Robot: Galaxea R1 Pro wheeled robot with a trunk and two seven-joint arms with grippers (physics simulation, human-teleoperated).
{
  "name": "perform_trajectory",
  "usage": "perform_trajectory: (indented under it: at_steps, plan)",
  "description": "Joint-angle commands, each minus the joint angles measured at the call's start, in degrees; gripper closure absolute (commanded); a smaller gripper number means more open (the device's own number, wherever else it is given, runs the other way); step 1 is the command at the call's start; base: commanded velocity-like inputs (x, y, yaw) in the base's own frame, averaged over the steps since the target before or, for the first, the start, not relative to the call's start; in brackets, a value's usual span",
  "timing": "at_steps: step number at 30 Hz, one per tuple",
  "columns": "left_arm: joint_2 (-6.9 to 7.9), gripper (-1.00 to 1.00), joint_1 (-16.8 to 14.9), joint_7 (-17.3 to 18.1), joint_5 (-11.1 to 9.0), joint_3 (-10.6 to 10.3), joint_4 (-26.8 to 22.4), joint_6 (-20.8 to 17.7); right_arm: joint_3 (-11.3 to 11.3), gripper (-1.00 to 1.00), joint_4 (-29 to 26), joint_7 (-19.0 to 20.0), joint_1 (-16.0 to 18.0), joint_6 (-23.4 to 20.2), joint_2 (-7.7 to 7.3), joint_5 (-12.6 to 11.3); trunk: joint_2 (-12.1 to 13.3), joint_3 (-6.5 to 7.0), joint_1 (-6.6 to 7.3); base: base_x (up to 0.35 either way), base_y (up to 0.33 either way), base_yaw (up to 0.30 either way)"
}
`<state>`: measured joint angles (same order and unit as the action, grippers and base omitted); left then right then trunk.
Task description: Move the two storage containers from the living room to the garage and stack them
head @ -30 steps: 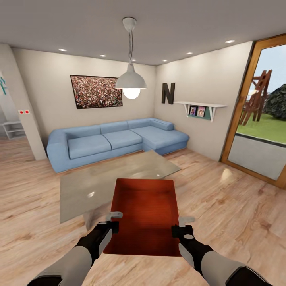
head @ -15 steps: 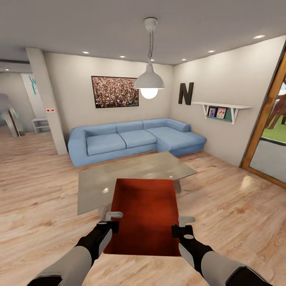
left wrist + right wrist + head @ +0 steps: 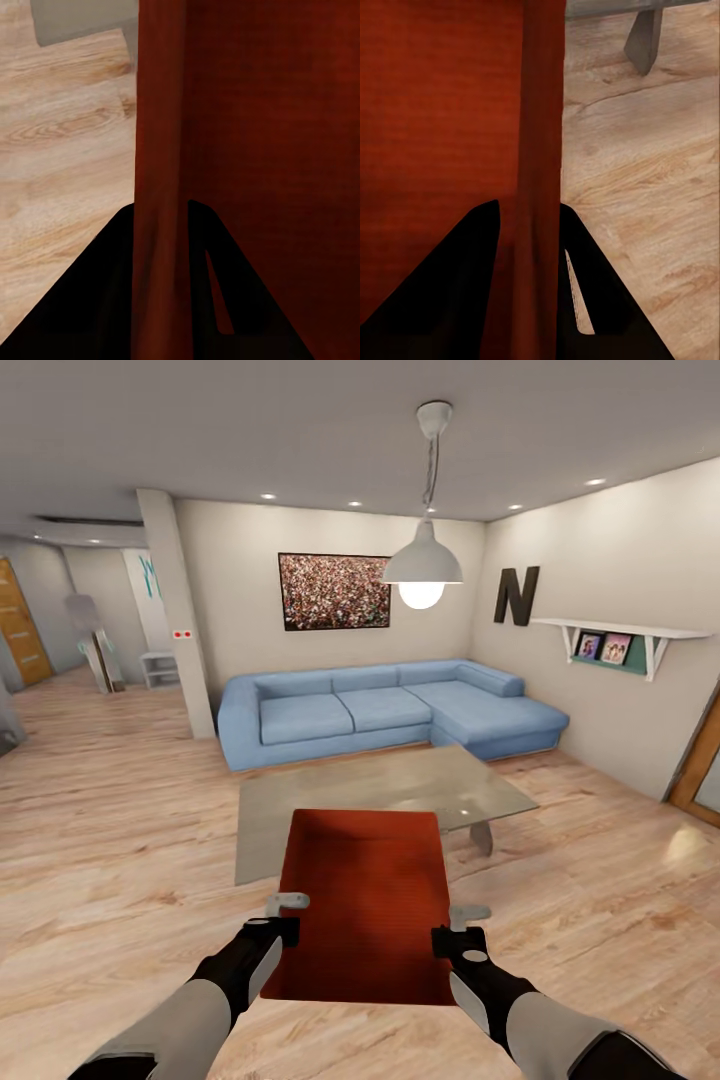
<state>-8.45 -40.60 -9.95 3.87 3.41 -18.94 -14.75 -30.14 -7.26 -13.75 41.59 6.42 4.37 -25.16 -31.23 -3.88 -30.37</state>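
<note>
I hold one orange-red storage container (image 3: 365,900) in front of me, above the light wood plank floor of the living room. My left gripper (image 3: 283,918) is shut on its left wall. My right gripper (image 3: 458,927) is shut on its right wall. In the left wrist view the thin red wall (image 3: 159,187) stands between the two dark fingers (image 3: 97,300). The right wrist view shows the same: the wall (image 3: 542,150) is pinched between the dark fingers (image 3: 600,300). The bin looks empty.
A low glass-topped coffee table (image 3: 330,800) stands just beyond the container. Behind it a blue corner sofa (image 3: 390,710) runs along the wall, under a pendant lamp (image 3: 422,565). A pillar (image 3: 178,620) stands at the left, with an opening to a hallway (image 3: 70,660) beyond.
The whole view has swung to the left: sofa, table and lamp have shifted right in the picture, and the hallway has come into view. Both grippers and the container keep their place in the picture.
</note>
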Motion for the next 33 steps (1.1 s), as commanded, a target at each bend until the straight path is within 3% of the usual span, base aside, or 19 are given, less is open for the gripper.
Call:
perform_trajectory:
  at_steps: [1, 33]
  plan:
    - [-0.16, 1.00, 0.0, -0.2, 0.5, 0.9, 0.1, -0.4, -0.2, 1.00, -1.1, -1.7, 0.1, 0.7, 0.03, 0.2, -0.1, -0.12, -0.02, 0.000, 0.000, 0.270]
    - [-0.16, 1.00, 0.0, -0.2, 0.5, 0.9, 0.1, -0.4, -0.2, 1.00, -1.1, -1.7, 0.1, 0.7, 0.03, 0.2, -0.1, -0.12, -0.02, 0.000, 0.000, 0.270]
